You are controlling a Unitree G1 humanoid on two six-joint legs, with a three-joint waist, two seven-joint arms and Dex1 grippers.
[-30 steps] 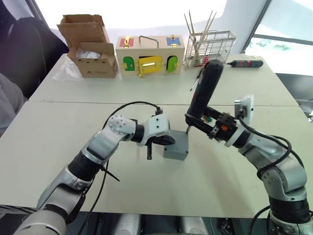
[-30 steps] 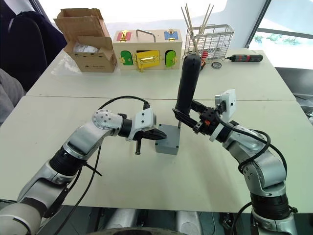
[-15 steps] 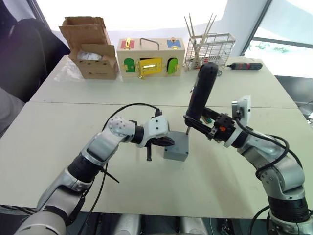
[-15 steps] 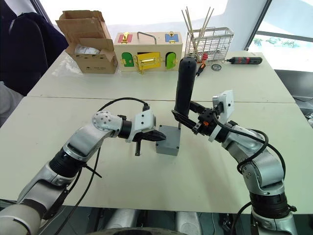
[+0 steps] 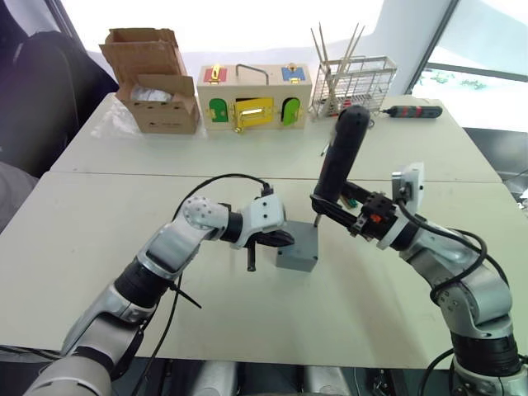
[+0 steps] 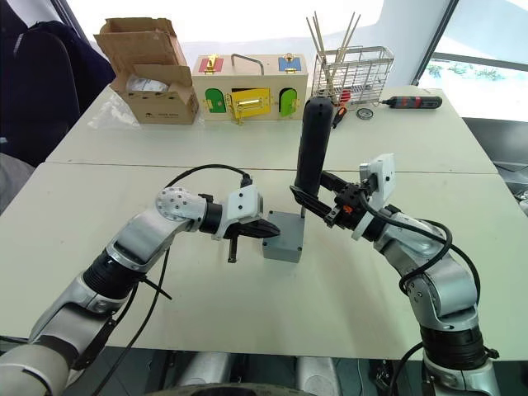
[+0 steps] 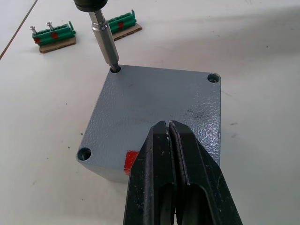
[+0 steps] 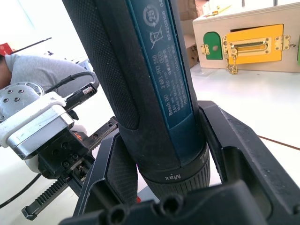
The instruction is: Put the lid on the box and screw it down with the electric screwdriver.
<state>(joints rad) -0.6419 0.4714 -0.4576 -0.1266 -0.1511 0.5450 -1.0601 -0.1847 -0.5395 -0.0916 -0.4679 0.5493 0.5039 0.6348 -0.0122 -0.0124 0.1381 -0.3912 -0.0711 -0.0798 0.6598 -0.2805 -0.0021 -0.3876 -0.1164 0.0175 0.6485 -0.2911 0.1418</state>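
Standing near the middle of the pale worktop (image 5: 99, 272), the box (image 5: 297, 252) is seen with the lid (image 7: 154, 110) already seated flat on top of it, and a small red mark is visible on the side wall facing the left wrist camera. The electric screwdriver (image 5: 340, 157) is held nearly upright, leaning slightly, by the right gripper (image 5: 330, 206), whose fingers (image 8: 234, 145) are clamped around the lower end of its dark barrel. The metal bit (image 7: 105, 40) is set into the screw hole at one far corner of the lid; the holes at two other corners are visible in the left wrist view. The left gripper (image 5: 268, 239) is held against the left side of the box, its fingers (image 7: 161, 164) pressed together with nothing between them, their tips lying over the lid's near edge beside the red mark. Two green terminal blocks (image 7: 52, 35) on brown card are seen on the worktop beyond the box. Along the far edge of the worktop a cardboard carton (image 5: 153, 78), a wooden box (image 5: 253, 95) with coloured doors, a wire rack (image 5: 355, 82) holding thin sticks, and a slim hand screwdriver (image 5: 410, 108) are lined up, well apart from the box.
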